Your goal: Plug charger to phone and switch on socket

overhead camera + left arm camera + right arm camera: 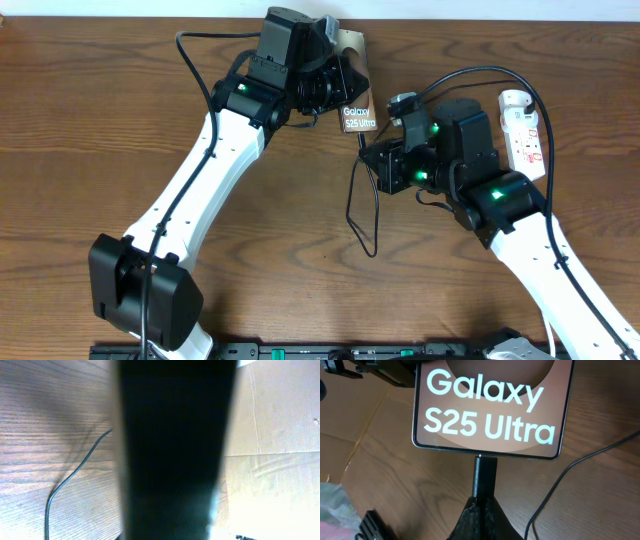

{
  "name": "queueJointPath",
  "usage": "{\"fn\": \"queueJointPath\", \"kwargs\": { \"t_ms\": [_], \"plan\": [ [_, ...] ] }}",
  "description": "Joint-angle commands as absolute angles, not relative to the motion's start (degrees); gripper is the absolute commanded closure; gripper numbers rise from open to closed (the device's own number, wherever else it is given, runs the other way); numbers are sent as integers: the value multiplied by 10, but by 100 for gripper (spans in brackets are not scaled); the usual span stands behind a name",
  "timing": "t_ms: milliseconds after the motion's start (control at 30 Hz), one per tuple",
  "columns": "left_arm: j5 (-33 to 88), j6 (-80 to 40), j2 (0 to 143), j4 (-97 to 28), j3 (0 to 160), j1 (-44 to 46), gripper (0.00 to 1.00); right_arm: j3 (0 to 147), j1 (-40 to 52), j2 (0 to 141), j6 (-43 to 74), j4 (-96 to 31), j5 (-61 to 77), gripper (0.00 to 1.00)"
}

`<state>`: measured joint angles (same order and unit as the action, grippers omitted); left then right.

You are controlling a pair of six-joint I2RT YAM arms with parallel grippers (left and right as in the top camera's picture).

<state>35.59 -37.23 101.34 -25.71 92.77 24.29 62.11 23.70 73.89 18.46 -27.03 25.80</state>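
Two claws meet at the phone [487, 405]. The left claw [335, 85] pinches the phone around its middle; its own camera shows only a blurred dark slab, so its fingers cannot be made out. The right claw [481, 505] is pressed together on the small plug of the charger [485, 472]. Just ahead of its fingertips the plug's tip touches the phone's lower edge, though how deep it sits cannot be told. The cable loops on the table [100, 120] beside that claw. The socket [525, 135] lies behind it, partly hidden, its switches too small to read.
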Motion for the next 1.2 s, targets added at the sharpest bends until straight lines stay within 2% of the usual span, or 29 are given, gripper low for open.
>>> {"fn": "queueJointPath", "kwargs": {
  "t_ms": [0, 333, 367, 400, 467, 500, 533, 567, 800, 1000, 1033, 1167],
  "plan": [
    [446, -354, 993, -299, 928, 274, 93, 642, 210, 737, 180, -216, 210, 99],
    [446, -343, 993, -313, 928, 275, 93, 642, 191, 737, 182, -179, 222, 99],
    [446, -341, 993, -312, 928, 275, 93, 642, 190, 737, 174, -174, 234, 96],
    [445, -341, 993, -312, 928, 275, 93, 642, 187, 737, 162, -171, 251, 86],
    [444, -341, 993, -313, 928, 274, 93, 642, 180, 737, 129, -175, 274, 48],
    [444, -341, 993, -313, 928, 274, 93, 642, 174, 736, 112, -185, 278, 34],
    [444, -341, 993, -313, 928, 273, 93, 642, 164, 734, 98, -201, 277, 26],
    [444, -340, 993, -314, 928, 273, 93, 642, 153, 733, 90, -214, 278, 21],
    [444, -330, 993, -306, 928, 273, 93, 642, 68, 732, 91, -246, 428, 10],
    [470, -330, 993, -299, 928, 273, 93, 639, 34, 735, 88, -316, 491, 9],
    [486, -330, 993, -292, 928, 273, 93, 639, 34, 737, 79, -327, 494, 10],
    [576, -330, 993, -246, 928, 273, 93, 639, 34, 759, 41, -341, 590, 27]
  ]
}}
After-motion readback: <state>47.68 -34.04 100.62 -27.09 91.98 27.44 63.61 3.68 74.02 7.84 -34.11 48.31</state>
